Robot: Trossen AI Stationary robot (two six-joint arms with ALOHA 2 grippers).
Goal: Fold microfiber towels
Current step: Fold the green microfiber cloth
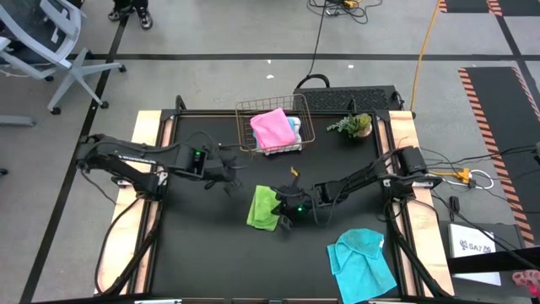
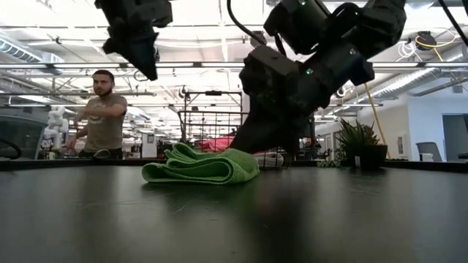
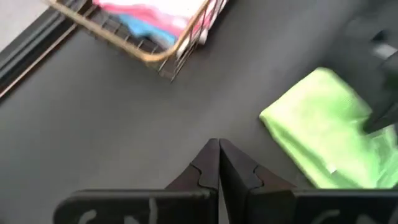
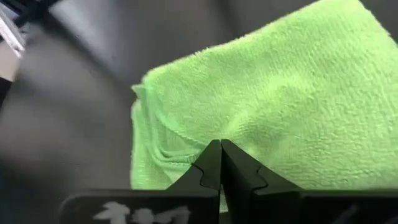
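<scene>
Green towel: I see the lime green towel [image 1: 264, 208] lying folded near the middle of the bench [image 1: 202, 253], a flat layered bundle whose long axis runs roughly toward and away from me in the high view.
Right jaws: my right gripper [image 1: 289, 218] sits at the towel's right edge, low against it; the jaws are closed tight, tips together, and I judge they pinch nothing, only press on or just beside the cloth [image 4: 267, 93].
Left jaws: my left gripper [image 1: 226, 179] hangs above the bench to the towel's upper left, apart from it, with the jaws shut and empty [image 3: 217, 163].
Key relation: the right arm is the nearer one, already at the cloth; from the left jaws the towel lies to the right and a little toward the front edge.
Other towels: a cyan towel [image 1: 361, 260] lies crumpled and unfolded near the front right corner; a pink towel [image 1: 272, 128] rests in the wire basket [image 1: 245, 110] over something blue.
My read: the green one looks finished, and the cyan towel is probably next, on the right arm's side.
Risk: lifting the right jaws carelessly could drag the top layer open.
</scene>
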